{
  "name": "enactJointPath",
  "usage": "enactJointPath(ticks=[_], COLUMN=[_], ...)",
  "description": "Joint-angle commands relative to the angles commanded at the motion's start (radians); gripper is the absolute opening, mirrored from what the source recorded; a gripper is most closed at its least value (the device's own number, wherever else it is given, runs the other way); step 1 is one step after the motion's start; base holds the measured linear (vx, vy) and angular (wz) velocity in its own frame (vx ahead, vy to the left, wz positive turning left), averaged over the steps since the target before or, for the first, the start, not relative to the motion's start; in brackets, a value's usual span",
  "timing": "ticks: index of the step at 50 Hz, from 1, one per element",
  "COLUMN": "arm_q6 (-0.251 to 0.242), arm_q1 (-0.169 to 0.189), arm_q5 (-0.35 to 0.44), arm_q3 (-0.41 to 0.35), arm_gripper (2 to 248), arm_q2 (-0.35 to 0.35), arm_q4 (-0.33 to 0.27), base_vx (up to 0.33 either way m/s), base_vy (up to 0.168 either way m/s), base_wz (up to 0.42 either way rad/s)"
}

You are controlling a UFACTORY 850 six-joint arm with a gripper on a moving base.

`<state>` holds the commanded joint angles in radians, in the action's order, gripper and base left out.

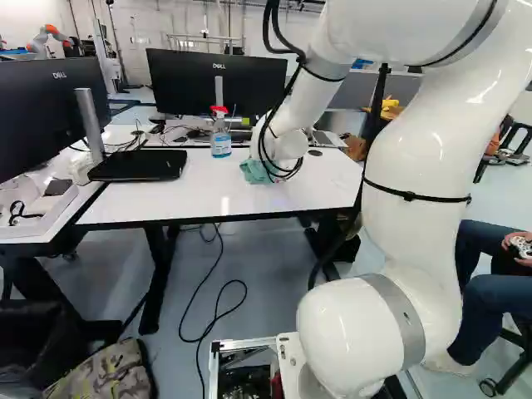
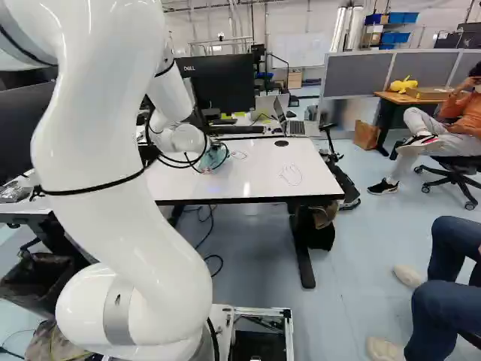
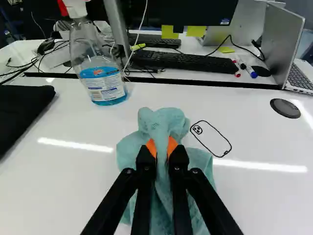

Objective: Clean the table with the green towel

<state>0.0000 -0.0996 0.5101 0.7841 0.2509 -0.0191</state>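
Green towel (image 3: 164,122) pinched in my end effector (image 3: 160,148), on the table (image 1: 224,204)

Leftmost on the table in the left base view lies a flat black object. Then the spray bottle (image 1: 221,143) stands upright, blue liquid inside. Next, my two fingers squeeze the bunched towel from both sides. Beyond it come a drawn outline (image 3: 211,139), a round black disc (image 3: 285,108) and an open laptop (image 3: 285,41).
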Motion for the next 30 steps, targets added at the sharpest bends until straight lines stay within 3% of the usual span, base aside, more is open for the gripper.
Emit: enactJointPath(ticks=[30], arm_q6=[0.000], arm_q1=[0.065], arm_q5=[0.017], arm_q3=[0.122], arm_gripper=[43], arm_q2=[0.108], arm_q4=[0.000], base_vx=[0.000], base_vy=[0.000], base_wz=[0.000])
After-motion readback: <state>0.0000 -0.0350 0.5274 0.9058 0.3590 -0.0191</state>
